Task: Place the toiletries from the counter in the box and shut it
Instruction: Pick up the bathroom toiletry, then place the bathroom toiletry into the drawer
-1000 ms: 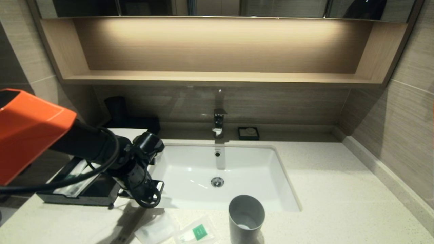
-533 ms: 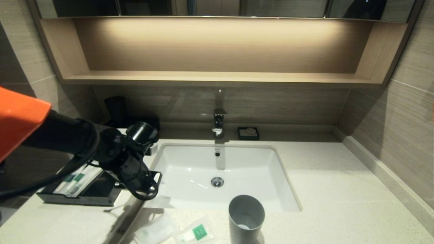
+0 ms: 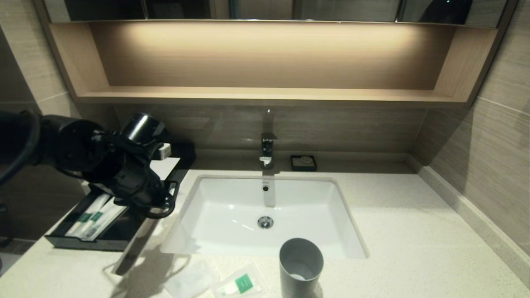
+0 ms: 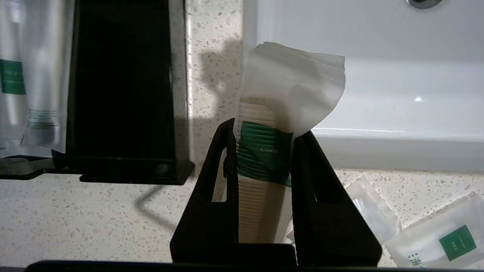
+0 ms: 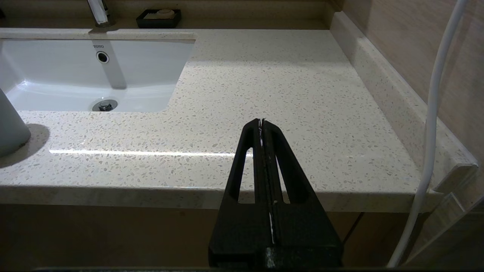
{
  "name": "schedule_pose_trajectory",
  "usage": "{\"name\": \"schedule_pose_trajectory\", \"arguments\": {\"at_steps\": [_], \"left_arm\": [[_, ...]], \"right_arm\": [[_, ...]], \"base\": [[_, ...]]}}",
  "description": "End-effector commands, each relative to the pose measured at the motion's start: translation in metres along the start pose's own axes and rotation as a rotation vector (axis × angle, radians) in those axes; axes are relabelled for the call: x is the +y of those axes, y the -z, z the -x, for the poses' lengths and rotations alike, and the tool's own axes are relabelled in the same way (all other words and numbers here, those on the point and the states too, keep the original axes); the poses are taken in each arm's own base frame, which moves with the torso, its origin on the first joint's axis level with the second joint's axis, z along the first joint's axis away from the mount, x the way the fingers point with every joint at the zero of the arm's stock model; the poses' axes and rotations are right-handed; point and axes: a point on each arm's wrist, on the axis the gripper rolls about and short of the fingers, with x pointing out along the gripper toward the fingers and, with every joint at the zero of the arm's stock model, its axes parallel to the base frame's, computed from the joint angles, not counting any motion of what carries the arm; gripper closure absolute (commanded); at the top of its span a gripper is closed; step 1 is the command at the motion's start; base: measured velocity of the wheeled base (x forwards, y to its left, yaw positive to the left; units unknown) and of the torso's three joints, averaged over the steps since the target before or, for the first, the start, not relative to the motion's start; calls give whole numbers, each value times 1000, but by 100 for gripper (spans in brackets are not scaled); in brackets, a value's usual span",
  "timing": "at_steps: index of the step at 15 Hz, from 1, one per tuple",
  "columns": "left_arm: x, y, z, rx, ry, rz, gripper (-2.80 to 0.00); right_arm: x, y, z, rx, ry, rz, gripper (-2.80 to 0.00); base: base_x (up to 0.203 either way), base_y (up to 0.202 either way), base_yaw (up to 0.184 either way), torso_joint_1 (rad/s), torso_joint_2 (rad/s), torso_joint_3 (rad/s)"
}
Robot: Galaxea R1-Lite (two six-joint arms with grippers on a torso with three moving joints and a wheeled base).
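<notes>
Toiletries are partly stowed, by the look of things. Nearest the robot, two translucent sachets lie flat on the speckled counter point(image 3: 414, 231) in front of the basin point(image 3: 232, 203): a plain sachet point(image 3: 190, 281) and, just beside it, a sachet with a green square point(image 3: 240, 284). Near them stands a grey tumbler point(image 3: 301, 267), which is not part of the job.

A little farther in, the left gripper point(image 4: 264, 143) is clamped on a wrapped comb point(image 4: 264, 158), a pale ribbed stick in a cloudy wrapper with a green label; the loose end of the wrapper flares out beyond the fingertips. From the head camera, the gripper hangs over the counter between the basin's edge and the drawer point(image 3: 124, 231). The comb is in the air, not yet over the drawer.

Beyond that, the black box point(image 3: 174, 159) has its drawer pulled out, and two long pale wrapped sticks point(image 3: 97, 215) with green bands already lie side by side in it.

I judge the task roughly midway: the comb needs dropping in, both sachets remain to be fetched, and the drawer must then be pushed shut.

The right gripper point(image 5: 262, 126) is parked off the front of the counter, fingers pressed together and empty.
</notes>
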Motion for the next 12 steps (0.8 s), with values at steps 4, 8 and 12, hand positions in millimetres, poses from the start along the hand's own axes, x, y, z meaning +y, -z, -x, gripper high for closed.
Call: {"name": "schedule_pose_trajectory", "arguments": {"at_steps": [4,8,12], "left_arm": [[39,-11,22,-86,-102,70,0],[75,-22,28,-128,-169,129,0],[105,-26,31,-142,-228,183,0]], "right_arm": [[0,0,0,1,-1,0,0],[0,0,0,0,-1,0,0],[0,0,0,-1,-1,0,0]], "base": [[0,0,0,0,0,0],[0,0,0,0,0,0],[0,0,0,0,0,0]]}}
